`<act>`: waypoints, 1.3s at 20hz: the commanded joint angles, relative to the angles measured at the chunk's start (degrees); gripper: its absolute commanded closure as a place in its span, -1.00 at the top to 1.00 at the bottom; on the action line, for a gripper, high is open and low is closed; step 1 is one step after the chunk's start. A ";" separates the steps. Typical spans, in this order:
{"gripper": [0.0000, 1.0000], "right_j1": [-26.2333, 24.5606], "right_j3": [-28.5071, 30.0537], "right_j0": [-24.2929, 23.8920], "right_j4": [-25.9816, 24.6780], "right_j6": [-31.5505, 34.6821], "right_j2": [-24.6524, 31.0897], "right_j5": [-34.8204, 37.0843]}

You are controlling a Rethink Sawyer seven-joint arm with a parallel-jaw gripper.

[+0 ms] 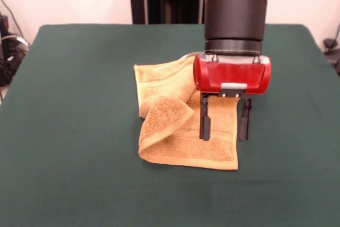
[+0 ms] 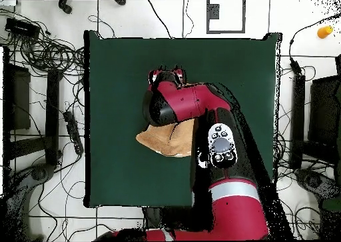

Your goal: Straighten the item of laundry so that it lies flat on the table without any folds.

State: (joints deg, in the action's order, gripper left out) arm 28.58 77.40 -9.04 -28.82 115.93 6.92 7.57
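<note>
One orange-tan terry hand towel (image 1: pixel 180 126) near the centre of the dark green table (image 1: pixel 69 131), well clear of all four edges. Not flat: near-left corner turned over onto itself in one rounded flap showing the looped pile; one smoother woven band running along the near hem. Far portion rumpled, rising toward the table's far edge, partly hidden behind the arm. One gripper (image 1: pixel 224 125) on the red and black arm, hanging over the towel's right side, two black fingers (image 1: pixel 205 123) spread apart, nothing between them; cannot tell whether tips touch the cloth. Overhead, only a tan patch of towel (image 2: pixel 163 141) visible beside the arm; gripper housing visible at the far end of the arm there. Cables and stands on the floor around the table.
</note>
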 commanded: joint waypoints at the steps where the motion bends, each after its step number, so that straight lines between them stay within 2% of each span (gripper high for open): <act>1: 1.00 -7.18 -1.07 3.16 0.82 3.39 -0.76 7.49; 8: 1.00 -9.33 -1.65 2.44 1.67 1.92 -0.22 10.08; 26: 1.00 -11.98 -0.84 0.97 1.86 2.10 1.15 8.58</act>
State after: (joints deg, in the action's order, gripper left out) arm 18.31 75.09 -8.41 -28.72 115.93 5.02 9.66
